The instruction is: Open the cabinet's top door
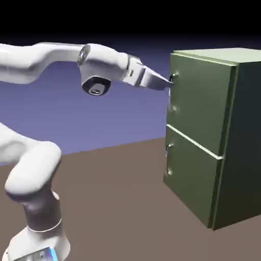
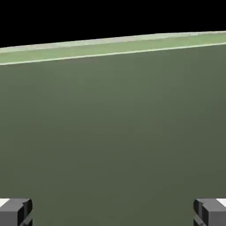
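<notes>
The olive-green cabinet (image 1: pixel 239 142) stands at the exterior view's right, both stacked doors flat against its front. The top door (image 1: pixel 199 97) carries a small grey handle (image 1: pixel 173 78) near its upper left edge. My gripper (image 1: pixel 167 81) reaches in from the left, its fingertips right at that handle; whether they touch it I cannot tell. In the hand view the top door (image 2: pixel 113 132) fills almost the whole picture, with the cabinet's lighter top edge (image 2: pixel 110 46) above it. My gripper (image 2: pixel 113 212) is open, its fingertips (image 2: pixel 15 212) wide apart with nothing showing between them.
The lower door (image 1: pixel 191 176) has its own small grey handle (image 1: pixel 168 151). The cabinet rests on a brown table (image 1: pixel 117 199). The arm's white base (image 1: pixel 41 224) rises at the lower left.
</notes>
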Available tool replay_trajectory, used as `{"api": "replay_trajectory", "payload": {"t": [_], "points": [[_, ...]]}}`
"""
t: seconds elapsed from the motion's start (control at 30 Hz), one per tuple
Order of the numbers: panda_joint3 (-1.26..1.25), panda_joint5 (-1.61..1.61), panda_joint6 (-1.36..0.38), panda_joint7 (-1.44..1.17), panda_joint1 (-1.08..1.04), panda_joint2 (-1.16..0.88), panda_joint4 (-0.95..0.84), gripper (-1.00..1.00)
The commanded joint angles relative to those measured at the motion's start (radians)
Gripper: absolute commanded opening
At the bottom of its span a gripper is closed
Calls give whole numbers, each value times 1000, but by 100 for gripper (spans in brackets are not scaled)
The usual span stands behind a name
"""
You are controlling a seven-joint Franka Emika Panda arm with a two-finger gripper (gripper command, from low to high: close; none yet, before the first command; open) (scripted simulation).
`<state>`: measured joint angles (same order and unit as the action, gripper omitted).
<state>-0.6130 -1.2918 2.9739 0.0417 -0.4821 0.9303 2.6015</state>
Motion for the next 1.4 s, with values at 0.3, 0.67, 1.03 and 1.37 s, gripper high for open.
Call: {"api": "replay_trajectory", "payload": {"t": [0.3, 0.67, 1.03, 1.37], "points": [[-206, -435, -21, -235, -166, 121, -70, 0], [-433, -914, -45, -495, -349, 255, -147, 0], [-661, -1392, -68, -754, -533, 388, -225, 0], [-696, -1421, -141, -762, -674, 380, -314, -100]]}}
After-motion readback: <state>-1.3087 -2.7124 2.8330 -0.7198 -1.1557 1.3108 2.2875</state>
